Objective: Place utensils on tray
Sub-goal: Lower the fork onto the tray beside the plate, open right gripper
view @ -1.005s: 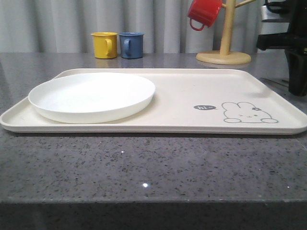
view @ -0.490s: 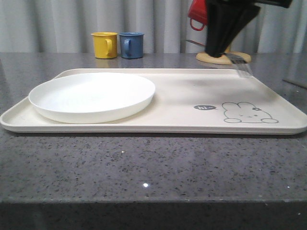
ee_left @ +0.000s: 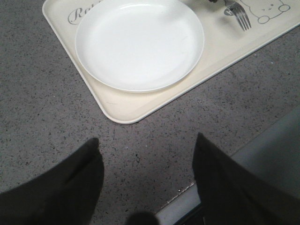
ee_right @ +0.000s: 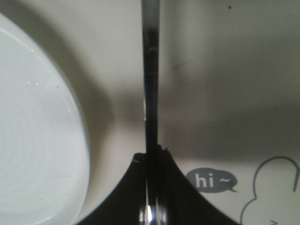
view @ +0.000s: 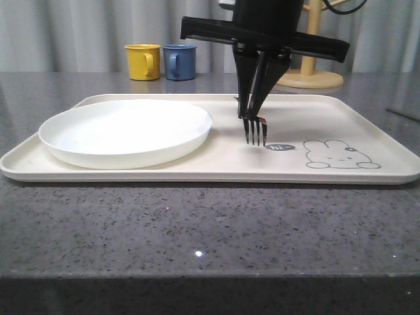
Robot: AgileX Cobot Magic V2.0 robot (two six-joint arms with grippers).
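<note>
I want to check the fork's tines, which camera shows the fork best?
The front view: the fork hangs tines-down from the right gripper over the tray. The left wrist view catches just its tines; the right wrist view shows an edge-on handle.

Dark grey speckled stone tabletop (view: 197, 230), glossy, small bright light glints near its front edge. Behind it pale grey pleated curtains (view: 79, 29) span the back. On the far side of the tabletop a yellow mug (view: 143, 62) just beside a blue mug (view: 179, 62); to the right a wooden mug stand (view: 307, 73) with round base. Lighting even, soft shadows.
</note>
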